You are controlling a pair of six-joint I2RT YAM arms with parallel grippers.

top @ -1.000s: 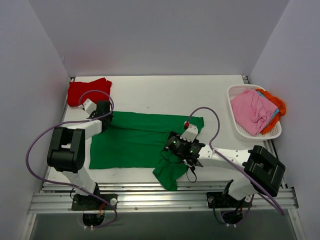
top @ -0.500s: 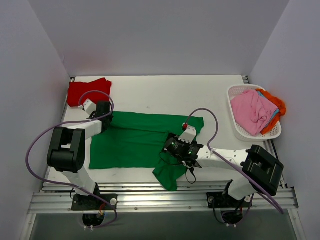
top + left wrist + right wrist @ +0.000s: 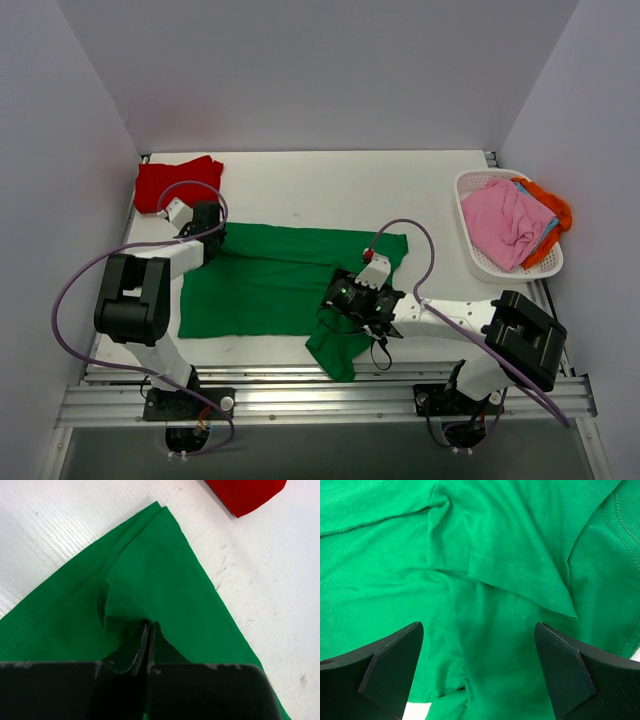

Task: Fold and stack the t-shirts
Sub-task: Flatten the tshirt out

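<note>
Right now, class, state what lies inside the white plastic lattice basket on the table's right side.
A crumpled pink fabric t-shirt tops the white plastic lattice basket; an orange t-shirt and a blue fabric sliver show beside it. Anything beneath is covered.

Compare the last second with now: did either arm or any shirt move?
The right gripper, jaws open, crept slightly left and toward the near edge over the green t-shirt. Nothing was grasped or released. The left gripper stays shut on that shirt's far-left corner. The red t-shirt and the basket are unchanged.
</note>
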